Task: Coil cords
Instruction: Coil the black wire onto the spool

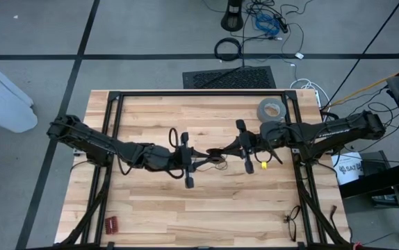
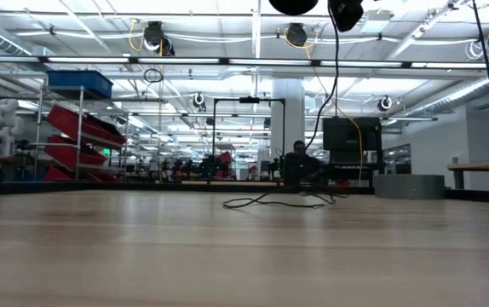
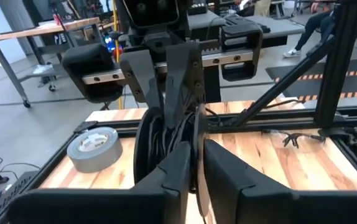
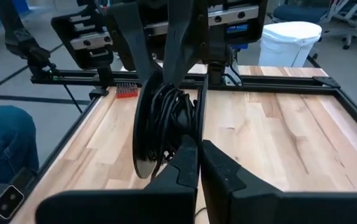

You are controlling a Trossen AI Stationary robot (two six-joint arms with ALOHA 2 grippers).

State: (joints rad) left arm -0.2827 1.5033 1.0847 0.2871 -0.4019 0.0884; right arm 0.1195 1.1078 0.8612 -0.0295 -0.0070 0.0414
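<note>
At mid-table we have the coiled cords [image 1: 215,155] between us. Our right gripper [image 1: 235,150] is clamping them; our left gripper [image 1: 198,163] is opening.

The white bucket [image 1: 349,169] shows no lettering.

The thin black cords [image 1: 215,154] hang bunched in loops above the table's middle.

Between my hands the cord [image 1: 217,155] is too thin from above to trace its loops. In my left wrist view my own fingers [image 3: 185,168] hide the bundle's lower part. Near the tape roll [image 3: 93,147], the surface [image 3: 272,168] is cut off.
</note>
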